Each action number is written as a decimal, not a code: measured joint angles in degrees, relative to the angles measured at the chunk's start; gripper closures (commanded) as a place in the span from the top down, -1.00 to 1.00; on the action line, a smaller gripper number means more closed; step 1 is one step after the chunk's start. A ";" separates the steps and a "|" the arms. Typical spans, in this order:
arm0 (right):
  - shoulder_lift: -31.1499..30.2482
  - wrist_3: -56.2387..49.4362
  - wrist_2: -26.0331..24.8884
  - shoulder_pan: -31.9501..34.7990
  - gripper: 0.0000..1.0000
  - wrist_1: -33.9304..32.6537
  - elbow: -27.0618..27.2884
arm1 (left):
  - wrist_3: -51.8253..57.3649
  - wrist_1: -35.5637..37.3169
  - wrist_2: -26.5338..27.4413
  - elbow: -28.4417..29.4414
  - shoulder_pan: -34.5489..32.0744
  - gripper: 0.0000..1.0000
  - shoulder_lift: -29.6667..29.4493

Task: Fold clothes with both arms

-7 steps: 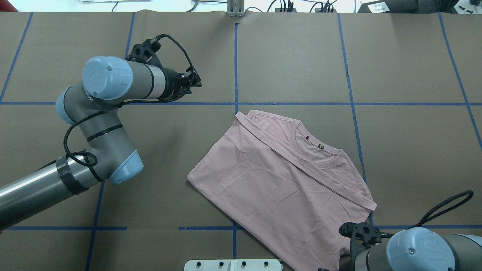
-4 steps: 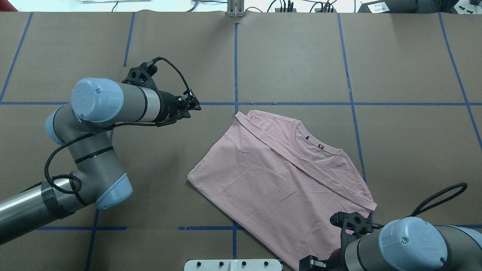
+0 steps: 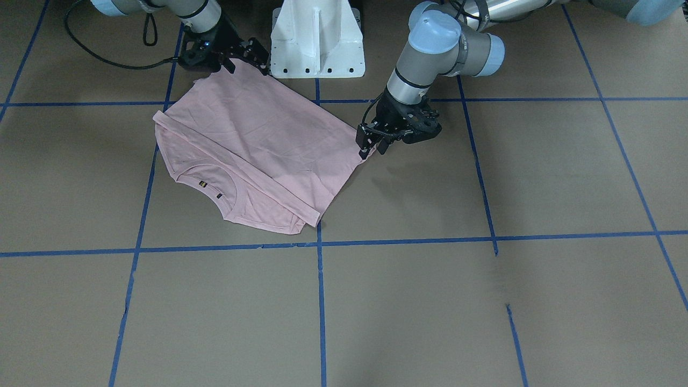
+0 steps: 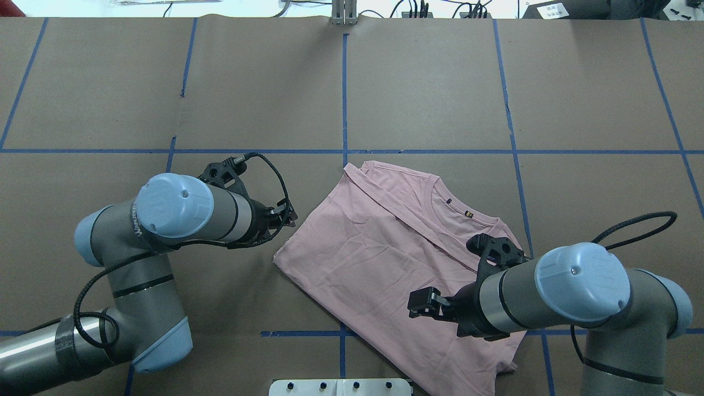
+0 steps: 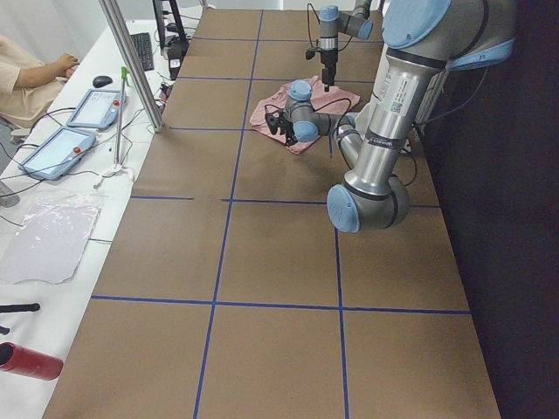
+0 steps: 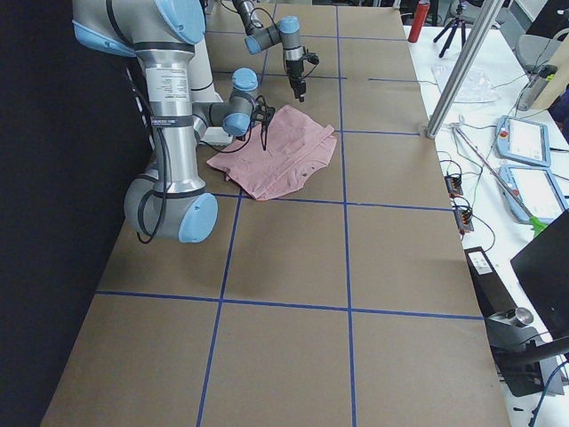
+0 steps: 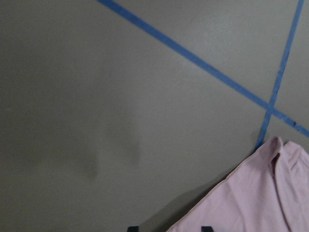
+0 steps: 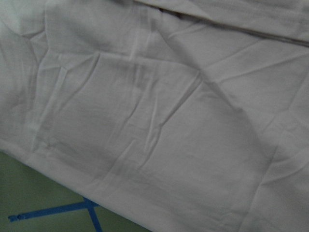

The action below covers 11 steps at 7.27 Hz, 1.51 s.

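Two grippers and one garment are recorded. Item: pale pink T-shirt (image 4: 379, 258), laid folded and slantwise on the brown table (image 4: 594, 93), mostly right of the blue tape centre line (image 4: 345, 82), with its collar (image 4: 467, 223) turned away from the robot. Item: left gripper (image 3: 371, 145), jaws parted, set low at the shirt's left corner, nothing clasped; the cloth edge is seen close by the fingertips in the wrist view. Item: right gripper (image 4: 423, 302), held over the shirt's near portion, jaws seen spread in the front-facing view, nothing gripped. Item: white pedestal (image 3: 317, 37), set at the table's near edge
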 measured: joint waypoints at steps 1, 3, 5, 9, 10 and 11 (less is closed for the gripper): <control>0.24 -0.13 -0.14 1.42 1.00 0.04 -0.29 | 0.00 1.08 0.06 0.18 1.03 0.24 0.24; 0.35 -0.20 -0.61 3.24 1.00 0.07 -0.45 | 0.03 3.18 -0.07 0.38 1.73 0.23 0.06; 0.35 -0.21 -2.63 3.63 1.00 0.08 -0.51 | -0.03 3.73 -0.10 1.02 2.20 0.04 -0.15; 0.34 -0.13 -3.55 3.88 1.00 0.08 -0.70 | 0.02 3.97 -0.11 1.36 2.62 -1.00 0.06; 0.38 -0.12 -3.53 3.91 1.00 0.08 -0.75 | 0.04 4.40 -0.08 1.24 2.64 -1.00 0.15; 0.40 -0.08 -3.49 3.93 1.00 0.08 -0.77 | 0.13 5.14 -0.07 0.80 2.55 -1.00 0.09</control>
